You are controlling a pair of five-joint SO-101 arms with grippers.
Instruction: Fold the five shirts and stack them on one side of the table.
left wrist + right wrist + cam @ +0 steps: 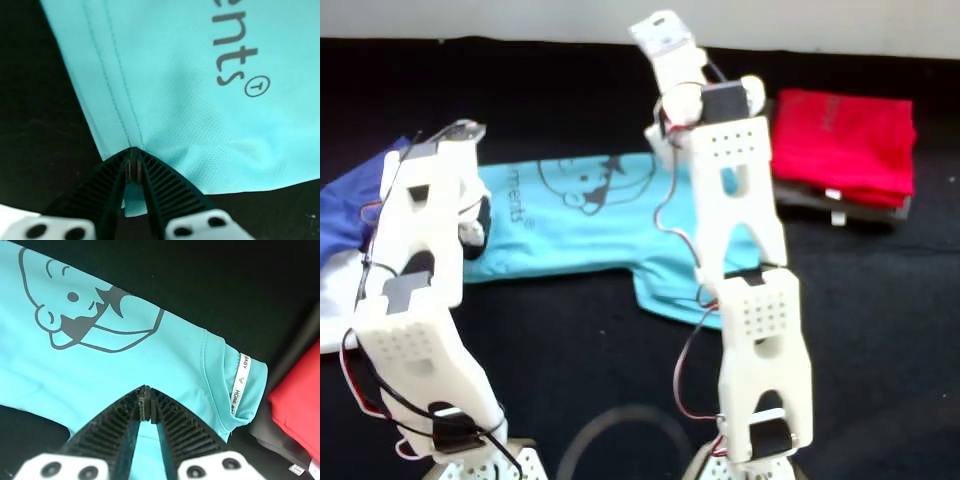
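I have the teal shirt (580, 215) spread print-up across the middle of the table (880, 340), toward its far edge. My left gripper (133, 167) is closed tight on the hem, pinching right at the stitched seam. My right gripper (145, 407) is shut and empty above the cloth at the other end, near the white label (240, 385). The red shirt (840, 145) lies folded on a dark shirt (820, 200) at the far right corner, and a blue shirt (345, 200) waits at the left edge. I judge this to be the fold of the teal shirt. To do it well I should raise both ends together and level. Then I carry them evenly so the cloth doesn't twist, and lay edge on edge before letting go. The left pinch looks thin, so a jerk could slip it.
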